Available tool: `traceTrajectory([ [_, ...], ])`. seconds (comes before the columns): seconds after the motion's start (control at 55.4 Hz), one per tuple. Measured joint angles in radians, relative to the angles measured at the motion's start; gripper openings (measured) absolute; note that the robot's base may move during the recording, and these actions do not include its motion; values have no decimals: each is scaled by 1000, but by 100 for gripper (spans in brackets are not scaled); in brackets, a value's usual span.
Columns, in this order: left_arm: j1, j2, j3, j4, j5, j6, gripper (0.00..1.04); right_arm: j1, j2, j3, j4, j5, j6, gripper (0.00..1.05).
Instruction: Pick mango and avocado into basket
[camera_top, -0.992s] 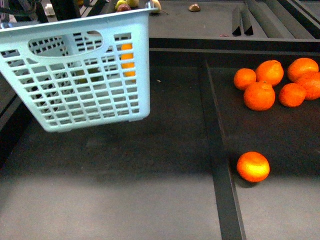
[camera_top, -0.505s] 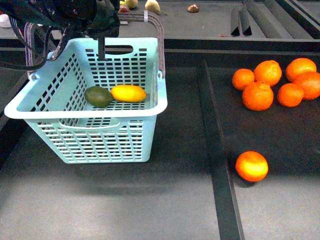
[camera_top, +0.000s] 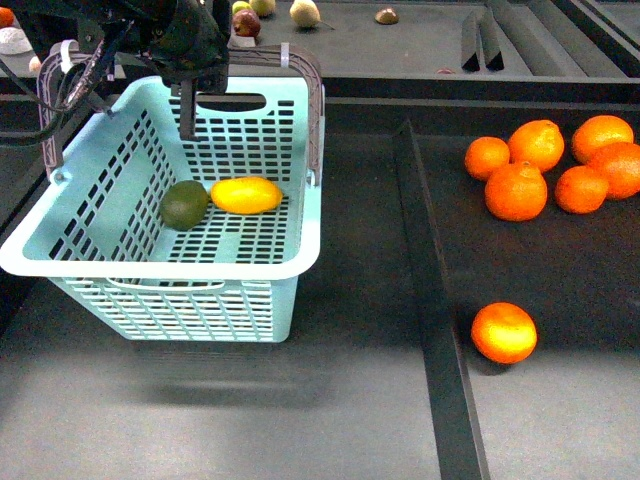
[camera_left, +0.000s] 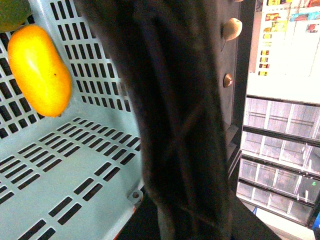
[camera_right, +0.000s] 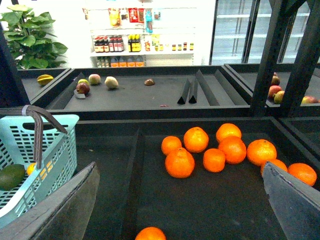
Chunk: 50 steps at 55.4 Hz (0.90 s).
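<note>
A: While the basket hangs tilted at nine o'clock, the dark bin floor below and toward six lies open, and a raised divider walls off the oranges.

B: One orange sits apart at four o'clock. Inside the basket?

A: Smooth yellow mango and dull olive avocado, touching, on the slotted teal floor.

B: Left gripper?

A: At eleven o'clock, up by the brown-grey handle; its wrist view is filled by that blurred bar, so I can't tell how the jaws stand.

B: Right gripper?

A: Fingers spread wide, holding nothing, over the oranges.
</note>
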Motion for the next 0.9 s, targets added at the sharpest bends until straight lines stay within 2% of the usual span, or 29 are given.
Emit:
traceTrajectory([
  [0.613, 0, 0, 1, -1, 3, 1, 10, 0, 0, 0, 0, 0, 0, 97],
  [0.812, 0, -3, 28, -71, 5, 6, 10, 0, 0, 0, 0, 0, 0, 97],
  [0.83, 0, -4, 29, -76, 7, 5, 11, 0, 0, 0, 0, 0, 0, 97],
  [0.902, 1, -5, 34, -124, 17, -7, 27, 0, 0, 0, 0, 0, 0, 97],
])
